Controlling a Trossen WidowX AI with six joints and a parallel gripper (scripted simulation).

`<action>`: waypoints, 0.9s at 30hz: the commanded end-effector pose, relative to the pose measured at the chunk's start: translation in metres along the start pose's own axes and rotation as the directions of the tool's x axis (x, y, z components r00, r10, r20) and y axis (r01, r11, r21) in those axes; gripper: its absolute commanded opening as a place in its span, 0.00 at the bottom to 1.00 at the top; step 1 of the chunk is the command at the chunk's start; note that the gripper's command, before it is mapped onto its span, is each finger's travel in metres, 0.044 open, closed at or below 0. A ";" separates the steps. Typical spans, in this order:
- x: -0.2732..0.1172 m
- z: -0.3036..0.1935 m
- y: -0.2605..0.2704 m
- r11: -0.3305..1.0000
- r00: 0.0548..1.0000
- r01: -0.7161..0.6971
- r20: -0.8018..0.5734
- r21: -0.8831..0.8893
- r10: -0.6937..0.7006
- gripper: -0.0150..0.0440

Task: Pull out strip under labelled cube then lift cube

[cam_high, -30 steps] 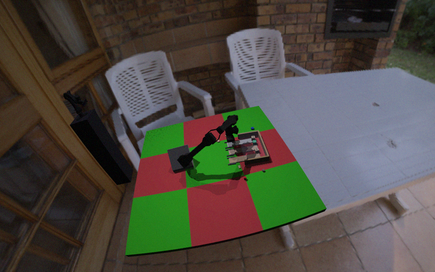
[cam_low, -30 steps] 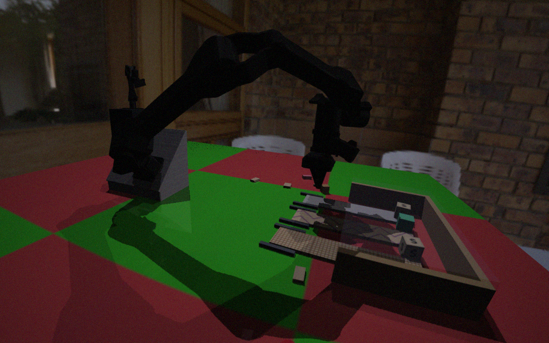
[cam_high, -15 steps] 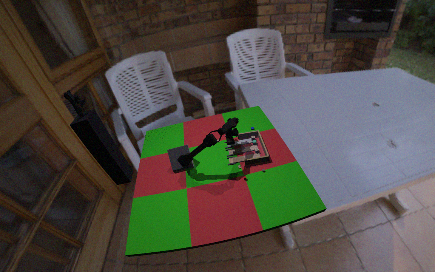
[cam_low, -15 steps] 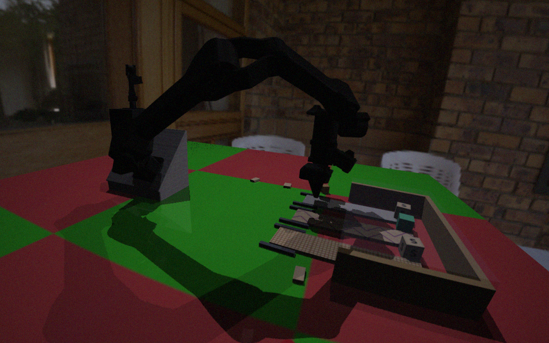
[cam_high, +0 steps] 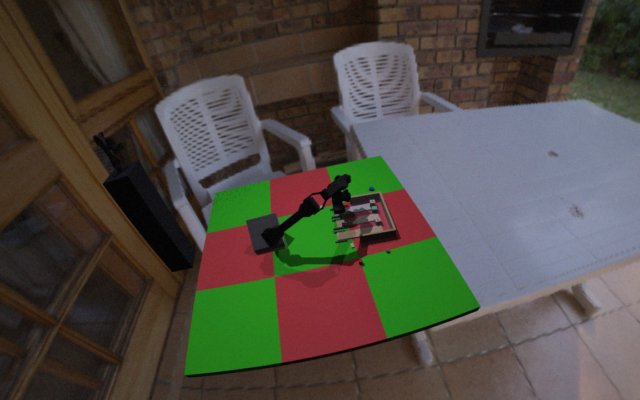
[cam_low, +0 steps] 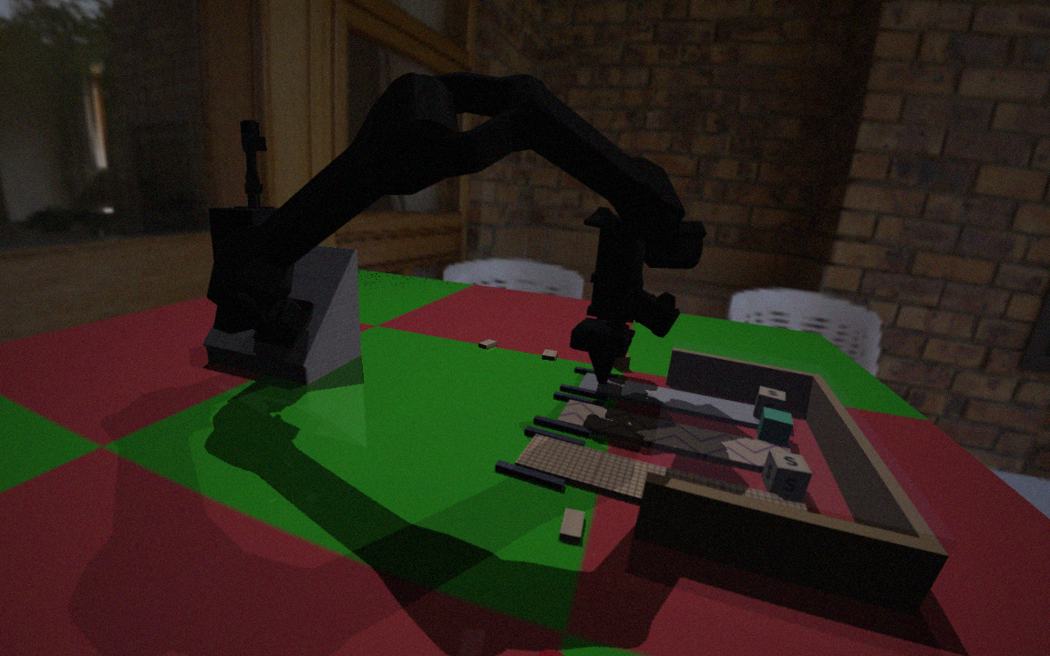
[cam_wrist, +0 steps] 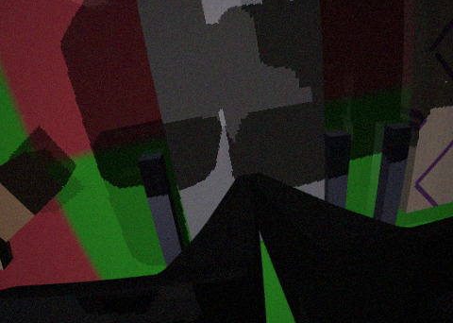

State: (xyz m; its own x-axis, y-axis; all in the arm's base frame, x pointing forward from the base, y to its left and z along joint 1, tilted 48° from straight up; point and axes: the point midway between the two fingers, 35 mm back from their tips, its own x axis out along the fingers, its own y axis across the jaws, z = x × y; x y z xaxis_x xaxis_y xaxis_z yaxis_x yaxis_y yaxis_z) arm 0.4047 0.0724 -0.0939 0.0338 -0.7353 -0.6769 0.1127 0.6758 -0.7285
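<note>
My gripper [cam_high: 340, 211] [cam_low: 603, 383] [cam_wrist: 249, 185] is shut and empty, pointing down low over the outer end of the plain grey strip [cam_low: 700, 403] [cam_wrist: 222, 73]. A zigzag strip [cam_low: 578, 411] [cam_wrist: 430, 183] lies beside it, and a gridded strip [cam_low: 578, 463] is nearest in the exterior view. A small cube [cam_high: 371, 201] [cam_low: 769, 397] marked S is at the grey strip's inner end. A larger cube [cam_high: 376, 219] [cam_low: 787, 474] marked S is by the inner ends of the zigzag and gridded strips. What lies under each cube is unclear. A teal cube [cam_high: 374, 208] [cam_low: 774, 425] is between them.
A low walled frame [cam_high: 389, 214] [cam_low: 789, 530] surrounds the cubes, open toward the arm. Dark rails [cam_low: 530, 476] [cam_wrist: 337, 172] flank the strips' outer ends. A pale block [cam_high: 352, 245] [cam_low: 571, 524] lies before the gridded strip. A brown block [cam_wrist: 13, 212] lies left in the wrist view.
</note>
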 end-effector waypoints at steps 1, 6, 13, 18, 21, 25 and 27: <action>0.000 0.001 -0.001 1.000 1.000 0.004 0.005 -0.003 -0.004 0.25; 0.001 0.001 -0.002 1.000 1.000 0.004 0.005 -0.003 -0.004 0.25; 0.001 0.001 -0.002 1.000 1.000 0.004 0.005 -0.003 -0.004 0.25; 0.002 0.001 -0.002 1.000 1.000 0.004 0.005 -0.003 -0.004 0.25; 0.002 0.001 -0.002 1.000 1.000 0.004 0.005 -0.003 -0.004 0.25; 0.003 0.001 -0.002 1.000 1.000 0.004 0.005 -0.003 -0.004 0.25; 0.003 0.001 -0.002 1.000 1.000 0.004 0.005 -0.003 -0.004 0.25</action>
State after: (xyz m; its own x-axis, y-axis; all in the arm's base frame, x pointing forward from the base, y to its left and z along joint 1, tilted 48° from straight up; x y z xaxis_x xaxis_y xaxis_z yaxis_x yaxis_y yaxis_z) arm 0.4044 0.0718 -0.0944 0.0360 -0.7351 -0.6770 0.1103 0.6762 -0.7284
